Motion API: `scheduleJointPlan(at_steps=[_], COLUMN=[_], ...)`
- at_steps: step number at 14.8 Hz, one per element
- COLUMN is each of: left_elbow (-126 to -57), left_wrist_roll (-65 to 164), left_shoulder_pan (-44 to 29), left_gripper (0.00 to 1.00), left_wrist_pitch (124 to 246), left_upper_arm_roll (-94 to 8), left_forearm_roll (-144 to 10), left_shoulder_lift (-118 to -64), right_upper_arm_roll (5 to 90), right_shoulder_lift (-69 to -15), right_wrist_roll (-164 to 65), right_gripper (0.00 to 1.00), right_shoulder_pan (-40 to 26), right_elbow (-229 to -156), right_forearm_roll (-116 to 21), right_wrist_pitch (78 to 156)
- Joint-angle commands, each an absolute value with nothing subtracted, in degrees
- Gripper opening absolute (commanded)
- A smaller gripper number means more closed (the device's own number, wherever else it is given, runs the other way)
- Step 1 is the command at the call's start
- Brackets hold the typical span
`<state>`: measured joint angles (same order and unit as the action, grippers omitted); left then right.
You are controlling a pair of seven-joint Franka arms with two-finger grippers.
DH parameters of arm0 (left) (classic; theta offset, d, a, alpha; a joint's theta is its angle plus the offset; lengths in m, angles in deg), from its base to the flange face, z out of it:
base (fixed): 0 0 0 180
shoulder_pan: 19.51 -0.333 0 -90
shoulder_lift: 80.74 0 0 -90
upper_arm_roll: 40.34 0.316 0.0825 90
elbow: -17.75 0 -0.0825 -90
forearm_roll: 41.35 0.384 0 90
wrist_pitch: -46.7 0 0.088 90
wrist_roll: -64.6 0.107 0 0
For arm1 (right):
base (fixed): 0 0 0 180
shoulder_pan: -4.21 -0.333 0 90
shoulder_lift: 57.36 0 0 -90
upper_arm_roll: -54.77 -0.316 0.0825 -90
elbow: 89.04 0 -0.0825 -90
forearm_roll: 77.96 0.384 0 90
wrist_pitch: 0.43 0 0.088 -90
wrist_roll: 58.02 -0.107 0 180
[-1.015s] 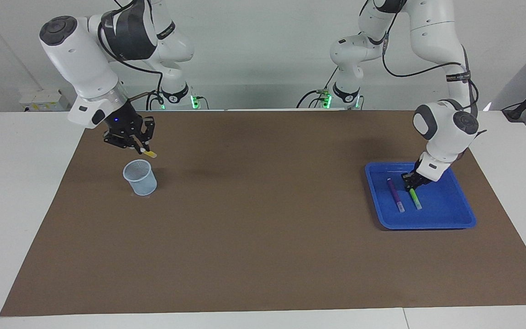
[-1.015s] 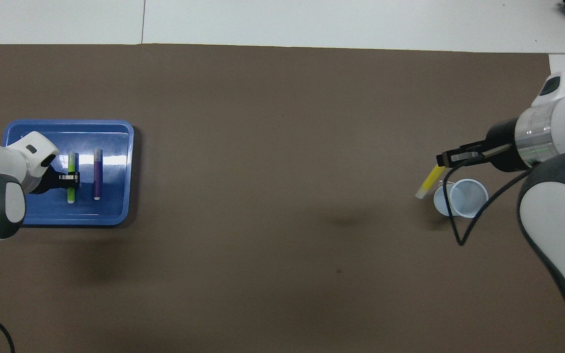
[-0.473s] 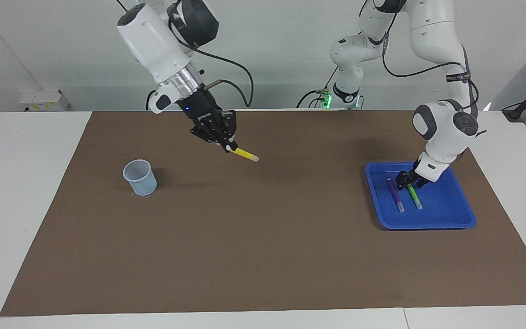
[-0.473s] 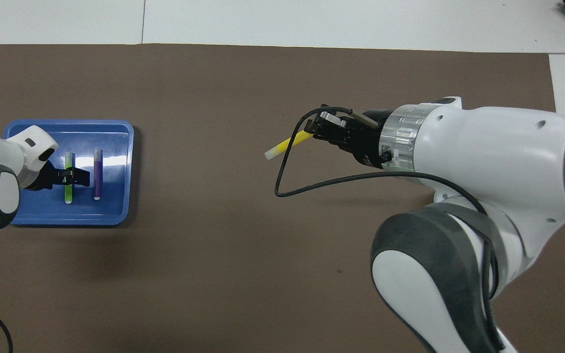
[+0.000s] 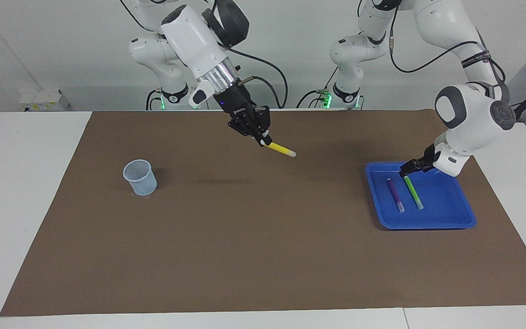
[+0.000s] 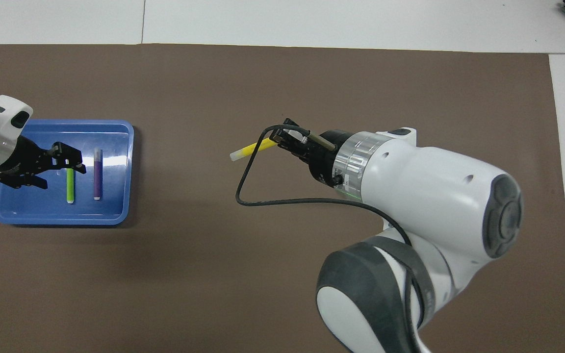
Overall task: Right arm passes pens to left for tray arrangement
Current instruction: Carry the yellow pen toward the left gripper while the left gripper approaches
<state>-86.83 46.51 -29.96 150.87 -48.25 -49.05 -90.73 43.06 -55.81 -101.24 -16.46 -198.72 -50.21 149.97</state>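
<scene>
My right gripper [image 5: 263, 139] hangs over the middle of the brown mat, shut on one end of the yellow pen [image 5: 282, 150], which juts out toward the left arm's end with its pale tip leading. The overhead view shows the same right gripper [image 6: 282, 142] and yellow pen [image 6: 250, 149]. The blue tray [image 5: 427, 225] sits at the left arm's end of the mat. In it the purple pen [image 5: 395, 194] and green pen [image 5: 413, 192] lie side by side. My left gripper [image 5: 407, 169] is open and raised just above the green pen's robot-side end, holding nothing.
A small translucent pale-blue cup [image 5: 140, 177] stands upright on the mat toward the right arm's end. The brown mat [image 5: 244, 256] covers most of the white table. A black cable [image 6: 263, 201] loops down from the right wrist.
The right arm has carried the yellow pen from above the cup to over the mat's middle. The left gripper has opened, let go of the green pen and lifted off it.
</scene>
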Motion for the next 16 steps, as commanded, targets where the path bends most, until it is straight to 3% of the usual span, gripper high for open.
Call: scheduleJointPlan(at_steps=[1,7,16], left_elbow=[-87.27,-87.19,-87.54], left_wrist_roll=[27.14,-10.76,-36.72], left_shoulder_pan=[-26.56,-17.33,-14.06], left_gripper=[1.00,1.00,1.00], left_wrist_pitch=[149.27,150.58,154.27], left_upper_arm_roll=[-49.65,-49.65,-50.01], left_forearm_roll=[-53.64,-61.73,-74.39], left_shoulder_lift=[-87.52,-86.63,-81.19], right_upper_arm_roll=[43.26,43.17,43.08], right_shoulder_lift=[-56.21,-56.48,-56.57], right_wrist_roll=[-101.88,-102.50,-102.58], right_gripper=[0.00,0.00,0.00], right_shoulder_pan=[-18.29,-18.38,-18.38], right_elbow=[-201.10,-201.72,-202.07], right_forearm_roll=[-48.87,-48.96,-48.96], right_wrist_pitch=[154.35,154.44,154.53])
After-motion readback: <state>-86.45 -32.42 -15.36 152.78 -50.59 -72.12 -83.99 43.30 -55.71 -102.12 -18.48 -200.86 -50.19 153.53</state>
